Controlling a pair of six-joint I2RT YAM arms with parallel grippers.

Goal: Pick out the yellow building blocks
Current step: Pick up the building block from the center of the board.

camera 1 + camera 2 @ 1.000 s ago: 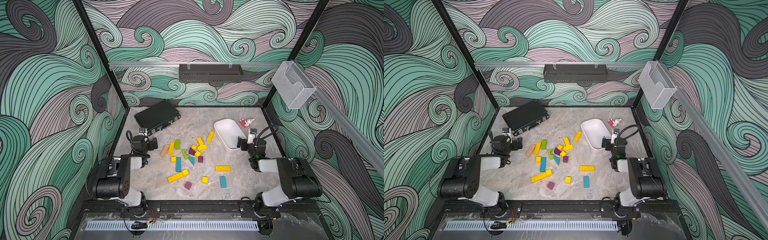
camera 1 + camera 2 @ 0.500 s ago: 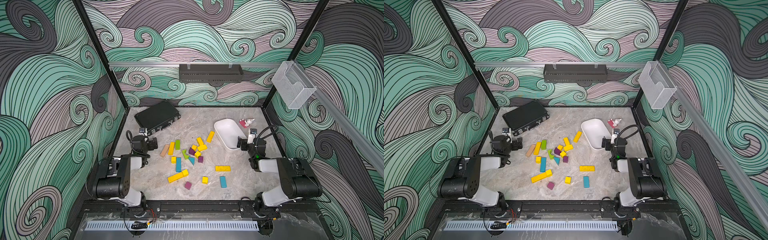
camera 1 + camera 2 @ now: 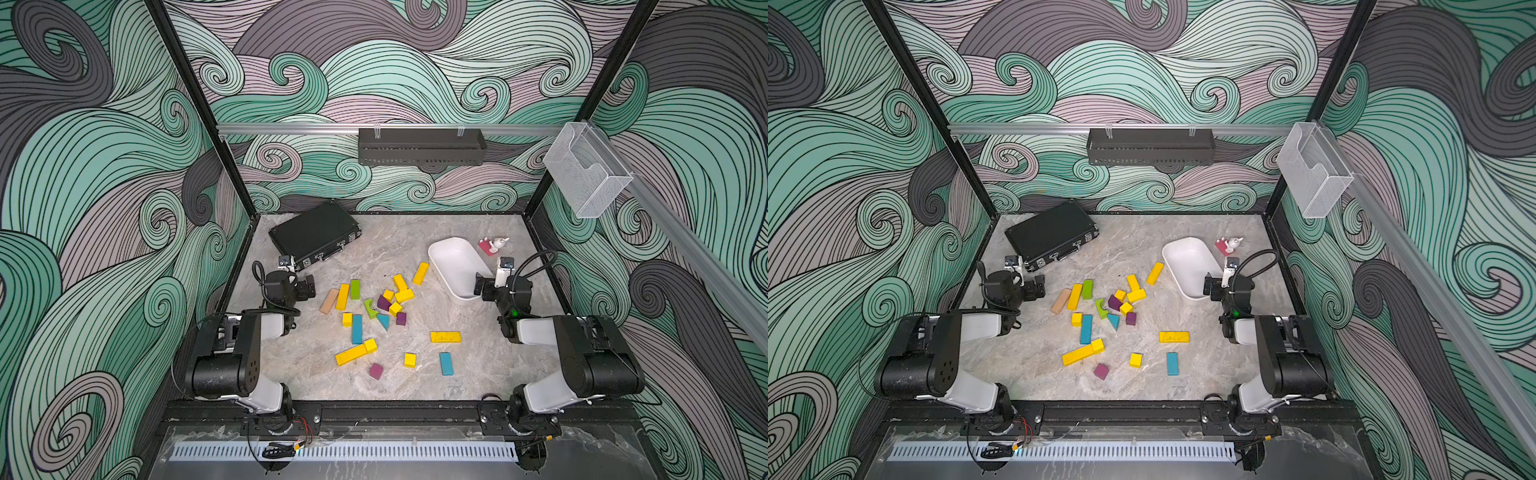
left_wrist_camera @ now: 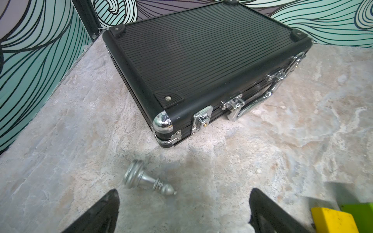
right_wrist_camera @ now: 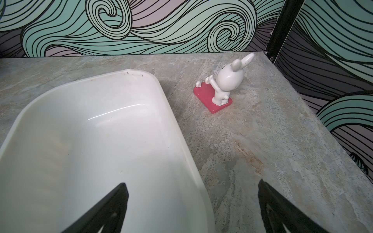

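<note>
I see the yellow building blocks (image 3: 351,354) scattered mid-worktop (image 3: 490,365), eleven by my count: the longest bar lies diagonally, near-left to far-right; another (image 3: 445,336) lies left-right; two (image 3: 342,296) (image 3: 420,273) run roughly near-far. Two blue bars, three purple and two green blocks, one tan bar (image 3: 329,301) mingle with them. Left hand (image 4: 183,211) hangs low, jaws wide, holding nothing, facing the black case (image 4: 201,60) and a fallen silver chess piece (image 4: 147,179). Right hand (image 5: 191,209), equally wide and empty, hangs over the white tray's (image 5: 181,129) near rim, beside one rabbit figurine (image 5: 226,84)

Swirl-patterned walls (image 3: 104,166) (teal, mauve, grey) enclose a marbled grey table (image 3: 395,237)
</note>
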